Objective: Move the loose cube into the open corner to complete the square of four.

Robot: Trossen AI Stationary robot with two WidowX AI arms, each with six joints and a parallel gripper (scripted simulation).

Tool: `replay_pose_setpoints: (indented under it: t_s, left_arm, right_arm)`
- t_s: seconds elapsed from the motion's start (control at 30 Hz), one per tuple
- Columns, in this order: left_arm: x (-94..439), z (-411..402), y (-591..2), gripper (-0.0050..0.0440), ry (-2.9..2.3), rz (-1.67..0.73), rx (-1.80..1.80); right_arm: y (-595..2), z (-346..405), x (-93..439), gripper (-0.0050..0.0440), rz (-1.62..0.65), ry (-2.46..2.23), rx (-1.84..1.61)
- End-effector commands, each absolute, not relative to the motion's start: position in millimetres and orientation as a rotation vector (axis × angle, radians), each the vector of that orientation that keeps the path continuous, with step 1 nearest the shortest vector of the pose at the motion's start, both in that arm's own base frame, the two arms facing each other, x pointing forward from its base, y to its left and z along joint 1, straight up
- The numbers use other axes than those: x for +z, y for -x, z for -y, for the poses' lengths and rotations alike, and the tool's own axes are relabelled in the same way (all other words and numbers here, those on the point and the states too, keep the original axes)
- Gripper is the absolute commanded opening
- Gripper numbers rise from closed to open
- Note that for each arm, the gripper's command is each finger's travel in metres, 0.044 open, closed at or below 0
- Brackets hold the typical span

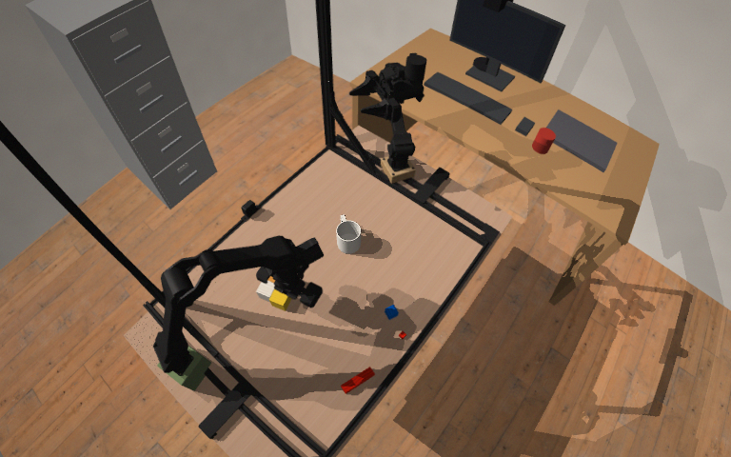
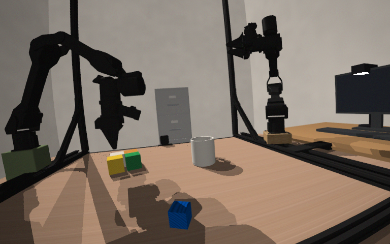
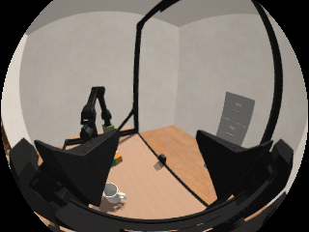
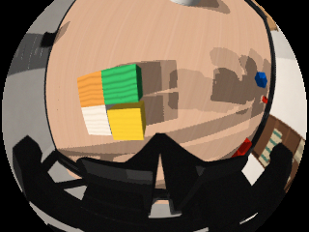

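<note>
While the yellow cube [image 1: 279, 298] [image 2: 115, 164] [image 4: 126, 124] sits in the square's corner, near green: right fingers [image 1: 290, 293] [image 2: 114, 147] together above.
Left fingers [image 1: 358, 99] [image 2: 228, 49]: wide apart.
Mug [image 1: 348, 237] [image 2: 202, 151] [image 3: 111, 192]: near the square.
Blue cube [image 1: 391, 311] [image 2: 179, 215] [image 4: 261, 79]: well apart.

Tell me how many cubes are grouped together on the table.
4. Right wrist view: orange cube upper left, green cube upper right, white cube lower left, yellow cube lower right.

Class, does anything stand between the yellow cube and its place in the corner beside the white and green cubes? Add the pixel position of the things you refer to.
Nothing visible does: the yellow cube [image 1: 279, 299] [image 2: 115, 164] [image 4: 126, 124] already sits beside the white cube [image 1: 265, 289] [image 2: 116, 154] [image 4: 96, 121] and green cube [image 2: 133, 160] [image 3: 114, 161] [image 4: 120, 85]. Full flushness I cannot tell.
</note>
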State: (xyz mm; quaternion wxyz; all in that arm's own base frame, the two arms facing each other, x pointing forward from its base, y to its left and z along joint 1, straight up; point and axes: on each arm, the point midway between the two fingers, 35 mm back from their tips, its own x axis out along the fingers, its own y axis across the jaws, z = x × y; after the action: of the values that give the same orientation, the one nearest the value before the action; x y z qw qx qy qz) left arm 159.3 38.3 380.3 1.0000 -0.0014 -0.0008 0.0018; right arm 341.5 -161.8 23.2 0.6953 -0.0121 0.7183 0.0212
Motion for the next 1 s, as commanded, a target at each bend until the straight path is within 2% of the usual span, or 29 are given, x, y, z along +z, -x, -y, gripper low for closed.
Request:
replay_pose_setpoints:
  t_s: [0.0,0.53,0.73,0.8,0.97]
  left_arm:
    - [380,-38,-159,0.0400,0.001,0.001,0.000]
    - [380,-38,-159,0.0400,0.001,0.001,0.000]
    - [380,-38,-159,0.0400,0.001,0.001,0.000]
    - [380,-38,-159,0.0400,0.001,0.001,0.000]
    - [380,-38,-159,0.0400,0.001,0.001,0.000]
  right_arm:
    - [-349,108,66,0.0000,-1.571,0.012,0.012]
    - [-346,98,72,0.0000,-1.571,-0.014,-0.014]
    - [-310,115,46,0.0000,-1.529,-0.425,-0.425]
    - [-310,115,46,0.0000,-1.529,-0.425,-0.425]
    - [-275,124,25,0.0000,-1.424,-0.785,-0.785]
